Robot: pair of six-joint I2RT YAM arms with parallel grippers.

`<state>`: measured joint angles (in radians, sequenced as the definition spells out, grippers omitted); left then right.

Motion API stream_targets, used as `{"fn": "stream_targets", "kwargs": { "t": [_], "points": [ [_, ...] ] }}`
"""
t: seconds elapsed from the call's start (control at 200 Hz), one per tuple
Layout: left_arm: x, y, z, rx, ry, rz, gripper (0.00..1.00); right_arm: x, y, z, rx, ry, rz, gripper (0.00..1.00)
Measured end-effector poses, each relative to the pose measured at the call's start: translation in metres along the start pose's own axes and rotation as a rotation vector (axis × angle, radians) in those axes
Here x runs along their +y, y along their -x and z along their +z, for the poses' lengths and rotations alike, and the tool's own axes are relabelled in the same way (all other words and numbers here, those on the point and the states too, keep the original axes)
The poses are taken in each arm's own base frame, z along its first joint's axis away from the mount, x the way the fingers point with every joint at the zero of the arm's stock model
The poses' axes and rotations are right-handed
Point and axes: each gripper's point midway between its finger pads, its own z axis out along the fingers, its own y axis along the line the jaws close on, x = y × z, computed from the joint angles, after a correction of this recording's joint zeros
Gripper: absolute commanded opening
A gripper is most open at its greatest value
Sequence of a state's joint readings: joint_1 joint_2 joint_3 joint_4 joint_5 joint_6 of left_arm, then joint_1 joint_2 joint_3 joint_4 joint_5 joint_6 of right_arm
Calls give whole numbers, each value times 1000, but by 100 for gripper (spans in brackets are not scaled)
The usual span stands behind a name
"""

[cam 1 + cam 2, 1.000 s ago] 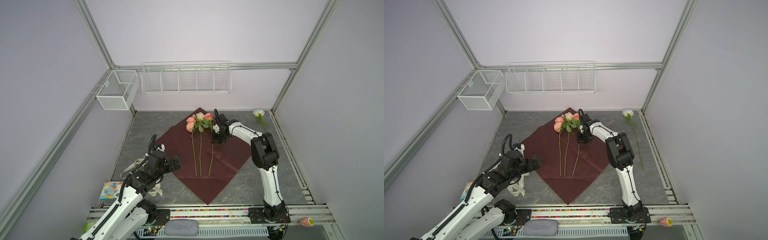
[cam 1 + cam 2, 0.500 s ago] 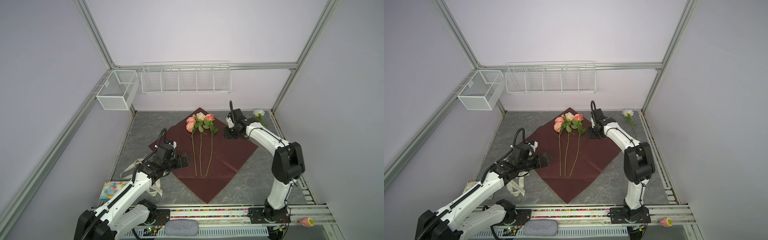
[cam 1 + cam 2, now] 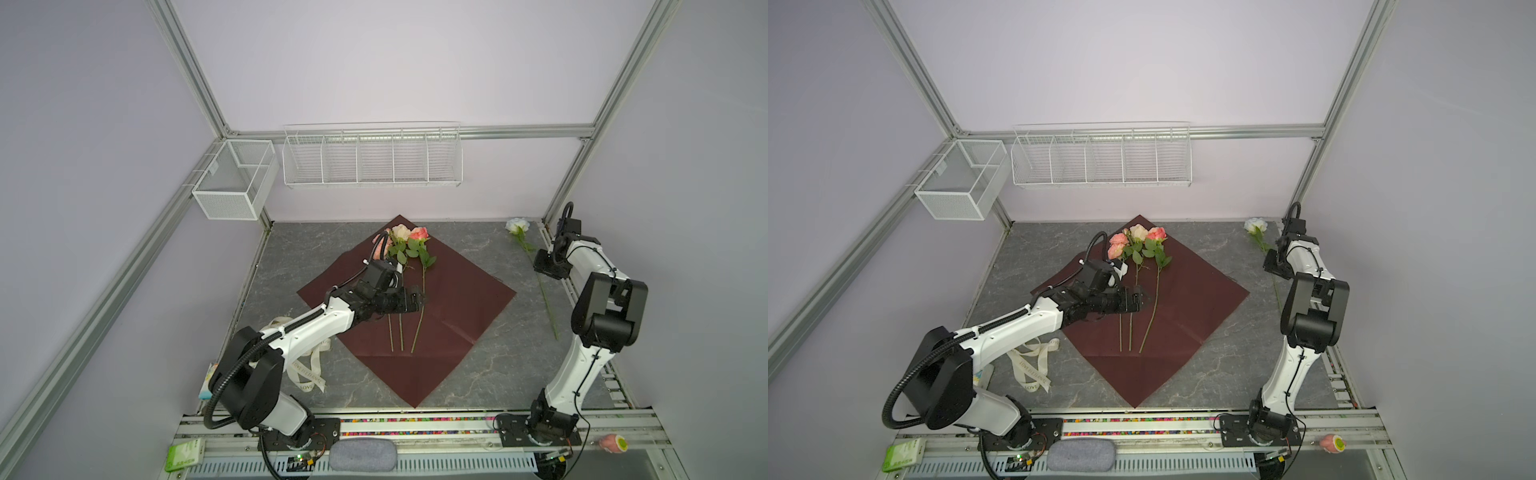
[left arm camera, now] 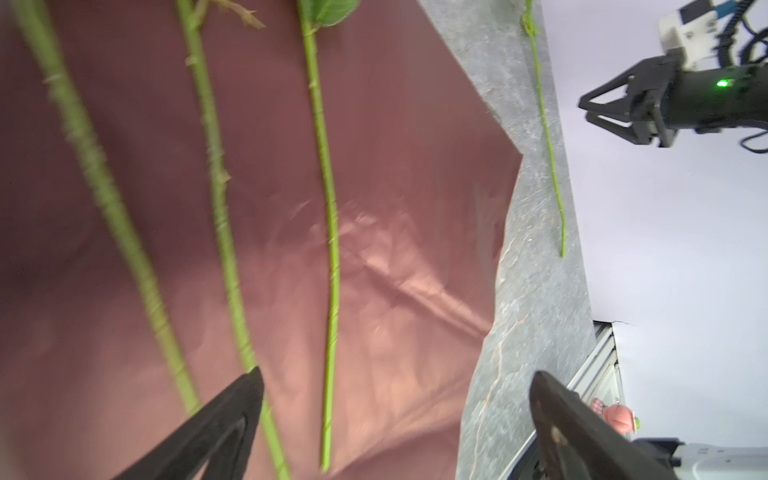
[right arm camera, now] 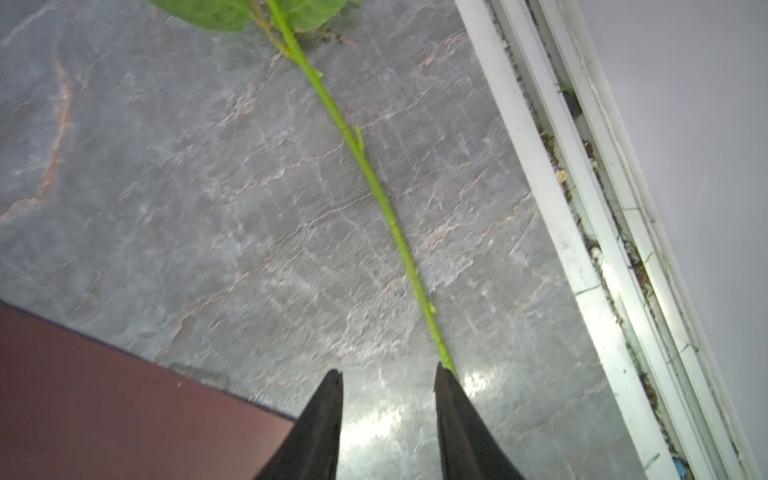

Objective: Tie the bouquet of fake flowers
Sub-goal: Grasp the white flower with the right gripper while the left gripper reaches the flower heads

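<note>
Left fingers, wide and empty, hover across three bouquet stems on red paper mid-frame; right fingers, part-open, empty, hang beside the stray white rose, stem running top-to-bottom at right.

Three fake roses side by side on dark red wrapping paper, blooms toward back wall. Low over stems mid-length, left gripper. Well apart on grey table, white rose, with right gripper at its stem. Beneath left arm, cream ribbon.
</note>
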<state>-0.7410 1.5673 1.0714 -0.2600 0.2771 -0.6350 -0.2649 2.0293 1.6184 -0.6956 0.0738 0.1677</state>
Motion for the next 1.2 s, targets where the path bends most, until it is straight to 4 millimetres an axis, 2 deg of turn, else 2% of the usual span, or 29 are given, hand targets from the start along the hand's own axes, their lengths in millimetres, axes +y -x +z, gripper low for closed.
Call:
{"fn": "stream_targets", "kwargs": {
  "t": [0.195, 0.405, 0.59, 0.75, 0.96, 1.075, 1.2],
  "points": [
    [-39, 11, 40, 48, -42, 58, 100, 2, 25, 21, 9, 6, -47, 41],
    [-53, 15, 63, 91, -52, 78, 99, 11, 39, 50, 37, 40, -85, 42],
    [-57, 24, 63, 92, -32, 106, 99, 19, 40, 76, 78, 71, -96, 43],
    [-55, 24, 62, 91, -15, 114, 99, 27, 49, 74, 69, 65, -145, 43],
    [-52, 22, 62, 97, -6, 115, 99, 35, 41, 78, 105, 41, -207, 41],
    [-51, 22, 61, 96, -2, 118, 99, 33, 36, 78, 124, 31, -224, 35],
    [-48, 18, 56, 96, 5, 118, 99, 31, 34, 78, 133, 21, -237, 22]
  ]
}}
